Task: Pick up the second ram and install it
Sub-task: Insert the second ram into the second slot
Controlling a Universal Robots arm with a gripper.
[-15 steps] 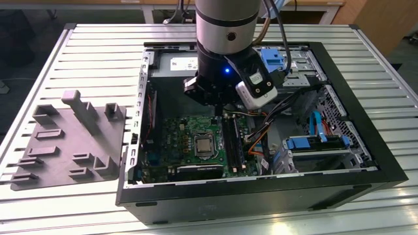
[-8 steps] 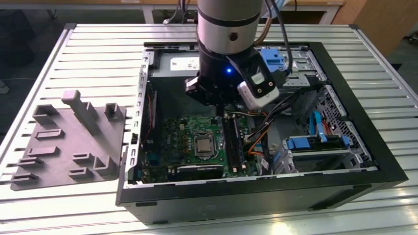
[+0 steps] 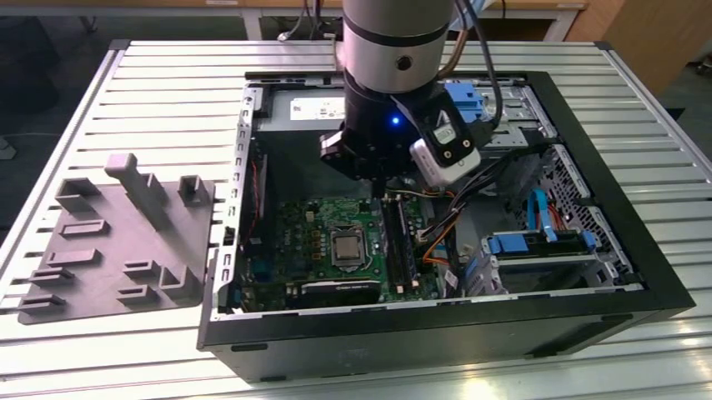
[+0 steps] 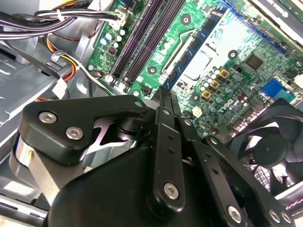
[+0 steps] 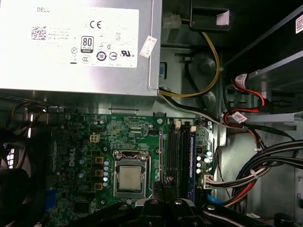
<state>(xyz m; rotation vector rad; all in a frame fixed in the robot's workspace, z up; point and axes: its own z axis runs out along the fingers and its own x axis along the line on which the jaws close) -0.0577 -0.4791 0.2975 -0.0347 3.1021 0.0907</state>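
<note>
The hand (image 3: 384,196) hangs low inside the open case (image 3: 445,329). Its fingers are drawn nearly together, apparently clamped on the second ram (image 4: 166,97), which shows edge-on just above the black slots (image 4: 142,40). The processor socket (image 5: 131,178) lies just beside the slots. Cables (image 3: 441,237) crowd the other side, toward the exterior view's right. A grey tray (image 3: 112,242) sits on the worktop (image 3: 145,75), well apart.
</note>
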